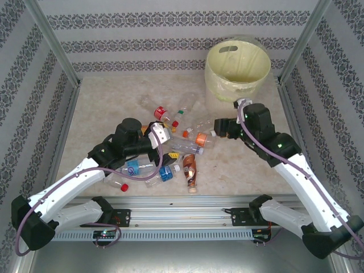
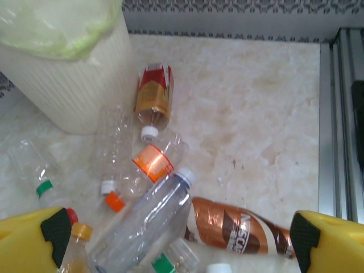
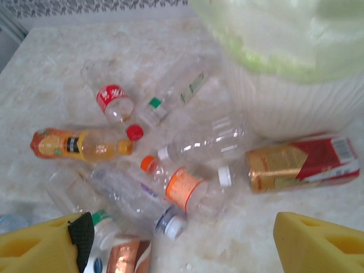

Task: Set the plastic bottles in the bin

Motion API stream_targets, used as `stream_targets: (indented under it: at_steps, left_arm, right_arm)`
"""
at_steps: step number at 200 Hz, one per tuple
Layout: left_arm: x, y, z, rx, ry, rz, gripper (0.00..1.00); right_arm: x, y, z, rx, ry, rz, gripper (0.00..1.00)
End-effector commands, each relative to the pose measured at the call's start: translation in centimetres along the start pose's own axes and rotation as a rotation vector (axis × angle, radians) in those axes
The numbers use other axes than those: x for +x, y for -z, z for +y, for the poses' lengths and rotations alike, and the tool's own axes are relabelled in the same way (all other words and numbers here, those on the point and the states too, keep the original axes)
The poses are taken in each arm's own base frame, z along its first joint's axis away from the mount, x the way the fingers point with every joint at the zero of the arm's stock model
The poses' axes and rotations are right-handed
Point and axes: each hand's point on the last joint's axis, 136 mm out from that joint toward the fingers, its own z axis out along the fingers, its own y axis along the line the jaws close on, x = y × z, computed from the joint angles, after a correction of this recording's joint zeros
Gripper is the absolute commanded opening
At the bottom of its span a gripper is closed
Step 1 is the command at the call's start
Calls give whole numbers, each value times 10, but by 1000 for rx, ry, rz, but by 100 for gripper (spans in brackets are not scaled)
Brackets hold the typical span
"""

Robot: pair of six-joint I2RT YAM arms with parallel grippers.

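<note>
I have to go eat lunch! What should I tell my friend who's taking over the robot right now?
Left claw: open, holding nothing, over the near side of the bottle pile.
Right claw: open, holding nothing, at the pile's edge nearest the bin.
Plastic bottles: about a dozen, lying scattered in the middle of the table.
Bin: upright at the far right, liner in; no bottle seen inside from above.
Done: nothing binned yet.
Left: pick up every bottle and drop it in the bin.
</note>
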Motion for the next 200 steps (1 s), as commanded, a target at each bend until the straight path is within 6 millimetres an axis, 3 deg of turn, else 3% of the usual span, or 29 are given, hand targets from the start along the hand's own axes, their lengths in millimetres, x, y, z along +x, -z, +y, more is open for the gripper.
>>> stream_targets:
  at_steps: [1, 67, 200]
  left_arm:
    - [7, 2, -4, 14, -43, 70, 100]
    - [23, -3, -5, 27, -48, 154, 100]
    - [38, -14, -14, 91, -25, 210, 100]
  right_arm:
    - [22, -6, 7, -34, -46, 35, 82]
    - [98, -45, 31, -107, -50, 189, 82]
    - [192, -109, 69, -184, -115, 380, 77]
